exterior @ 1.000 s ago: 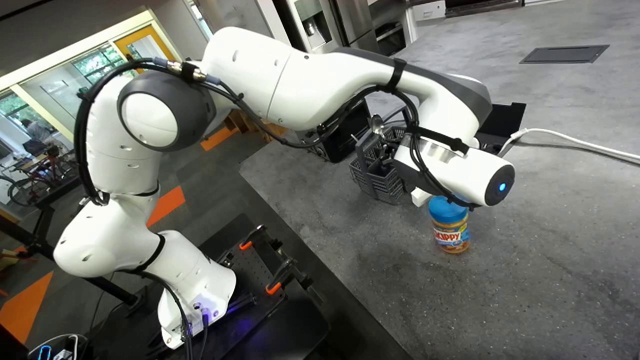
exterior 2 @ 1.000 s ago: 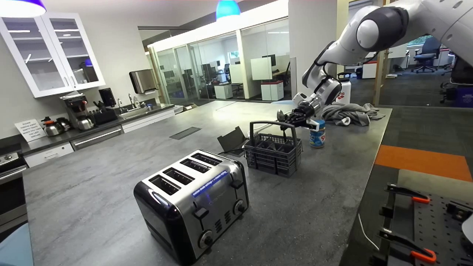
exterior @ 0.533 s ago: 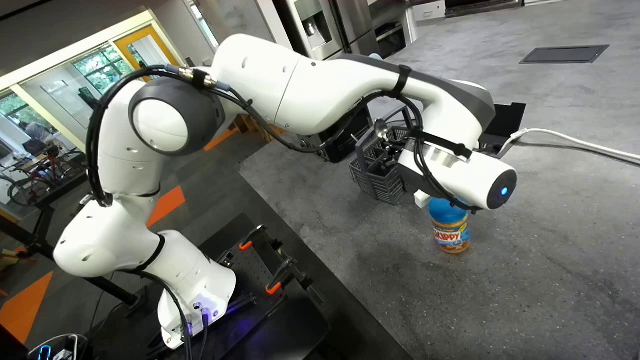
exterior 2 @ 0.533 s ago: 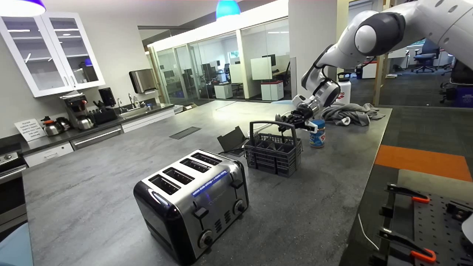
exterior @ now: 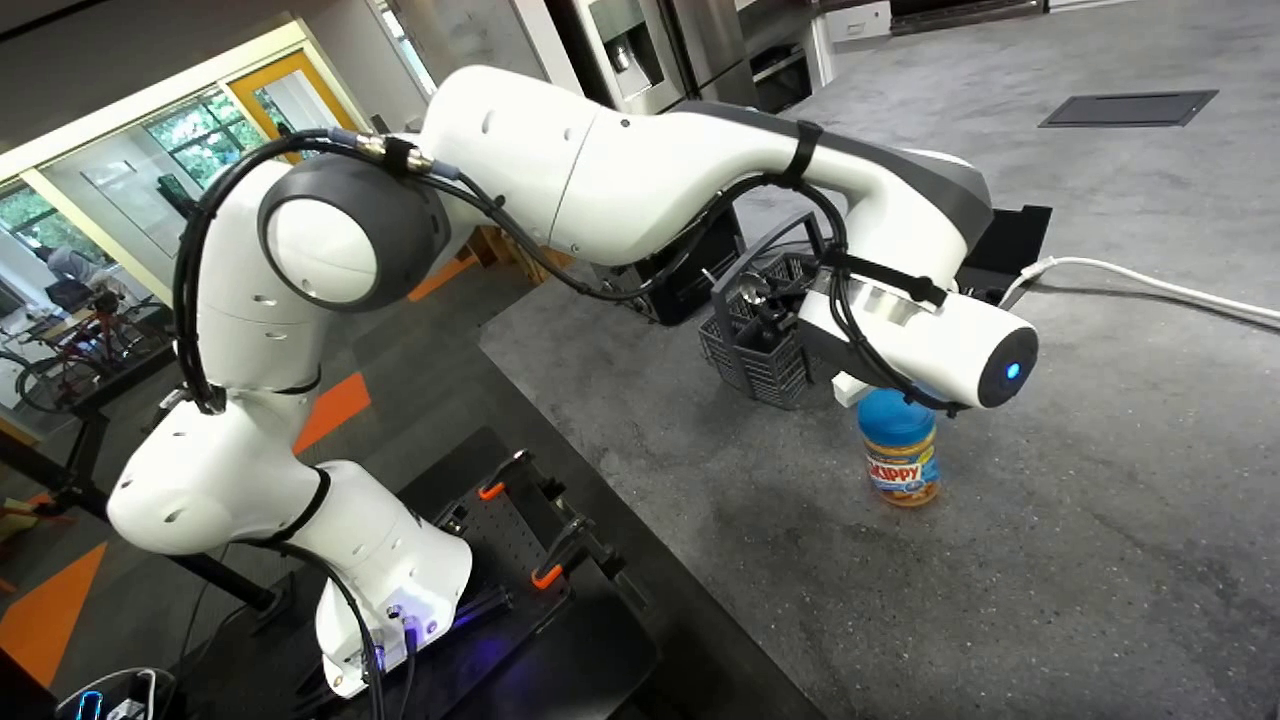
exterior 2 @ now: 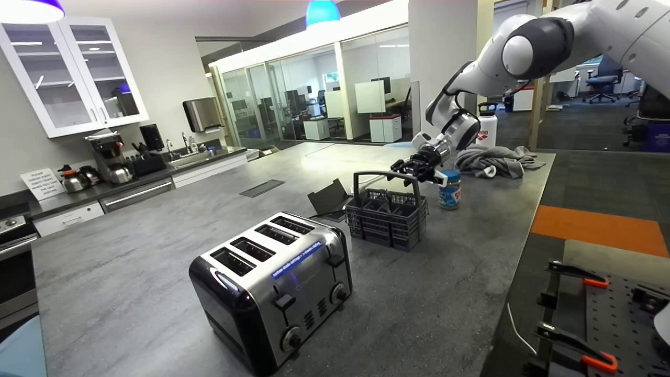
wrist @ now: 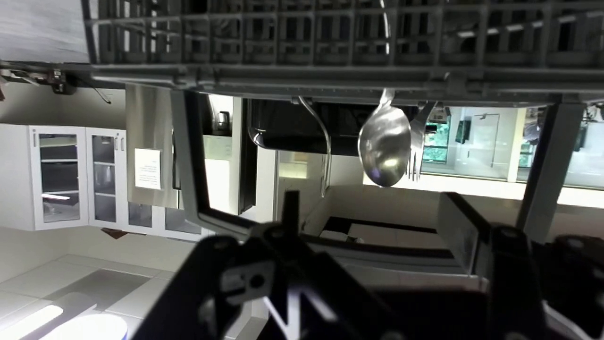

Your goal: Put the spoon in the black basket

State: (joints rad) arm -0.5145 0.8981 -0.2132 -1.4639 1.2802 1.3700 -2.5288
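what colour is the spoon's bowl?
Shiny silver; the spoon shows best in the wrist view.

In an exterior view, logged toaster [exterior 2: 275,290] at lower centre. Noted blue-lidded jar [exterior 2: 449,191] and grey cloth [exterior 2: 500,160] there, right of centre.

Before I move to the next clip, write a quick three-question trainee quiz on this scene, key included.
1. Choose one: the gripper is a) shut, b) open, c) out of view.
2. Fill in: in the wrist view, prongs show beside the spoon in the black basket; they belong to a ____.
3. True or false: the spoon stands bowl-down.

Key:
1. b, jaws apart.
2. fork.
3. False; it stands bowl-up, the wrist view being upside down.
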